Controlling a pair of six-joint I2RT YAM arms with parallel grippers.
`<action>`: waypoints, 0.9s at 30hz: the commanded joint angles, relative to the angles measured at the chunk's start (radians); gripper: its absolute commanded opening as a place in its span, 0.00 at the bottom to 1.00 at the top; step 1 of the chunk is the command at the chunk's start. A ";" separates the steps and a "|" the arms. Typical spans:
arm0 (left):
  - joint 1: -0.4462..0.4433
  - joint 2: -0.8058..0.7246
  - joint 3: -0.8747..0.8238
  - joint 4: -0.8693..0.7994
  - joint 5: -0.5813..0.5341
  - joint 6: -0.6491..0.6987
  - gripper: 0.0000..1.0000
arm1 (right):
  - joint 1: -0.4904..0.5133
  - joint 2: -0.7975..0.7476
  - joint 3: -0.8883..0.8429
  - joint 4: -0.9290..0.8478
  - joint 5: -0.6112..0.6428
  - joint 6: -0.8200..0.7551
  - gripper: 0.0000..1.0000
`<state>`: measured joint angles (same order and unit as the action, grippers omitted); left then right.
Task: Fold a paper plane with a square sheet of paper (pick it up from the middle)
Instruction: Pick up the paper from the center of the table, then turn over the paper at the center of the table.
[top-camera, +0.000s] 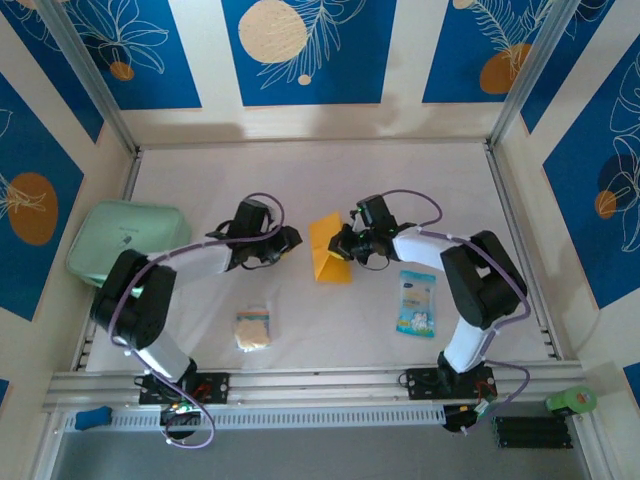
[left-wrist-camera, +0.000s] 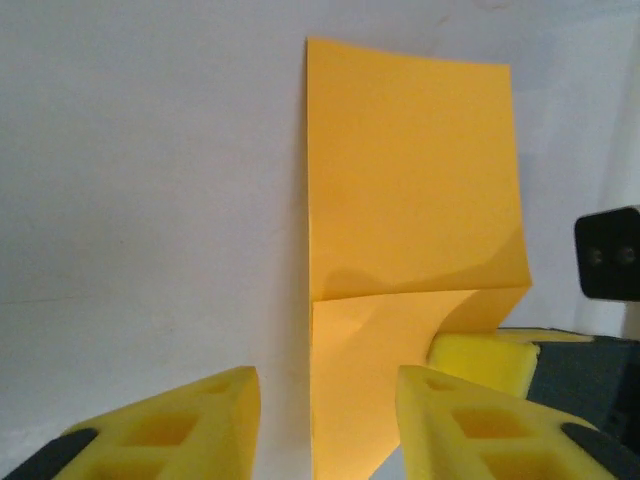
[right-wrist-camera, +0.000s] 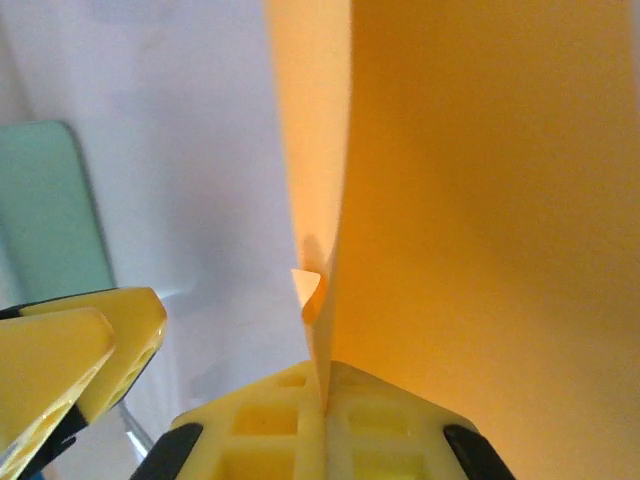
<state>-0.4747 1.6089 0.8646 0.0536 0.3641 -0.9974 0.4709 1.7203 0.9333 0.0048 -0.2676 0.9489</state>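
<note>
The square sheet of paper (top-camera: 328, 248) is orange-yellow and folded, with part of it raised off the white table mid-scene. My right gripper (top-camera: 346, 245) is shut on its right edge. In the right wrist view the paper (right-wrist-camera: 480, 200) rises as a thin edge from between the closed yellow pads of that gripper (right-wrist-camera: 325, 398). My left gripper (top-camera: 291, 240) sits just left of the sheet. From the left wrist, the left gripper (left-wrist-camera: 328, 385) stands open, its fingers straddling the paper's (left-wrist-camera: 410, 170) near end without pinching it. A crease crosses the sheet there.
A pale green container (top-camera: 125, 240) lies at the table's left. A beige spongy square (top-camera: 253, 328) sits near the front, and a blue-white packet (top-camera: 416, 303) lies to the right. Metal rails border the table's sides and front.
</note>
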 joint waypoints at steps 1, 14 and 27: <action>0.023 -0.075 -0.059 0.062 0.093 -0.005 0.54 | -0.025 -0.076 -0.014 0.077 -0.097 -0.036 0.03; -0.019 -0.131 -0.101 0.310 0.228 -0.107 0.79 | -0.043 -0.125 -0.025 0.227 -0.293 0.033 0.03; -0.019 -0.087 -0.077 0.418 0.265 -0.224 0.65 | -0.051 -0.120 -0.060 0.310 -0.340 0.090 0.03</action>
<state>-0.4892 1.5124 0.7601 0.4259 0.6025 -1.2003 0.4240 1.6196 0.8879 0.2829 -0.5694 1.0161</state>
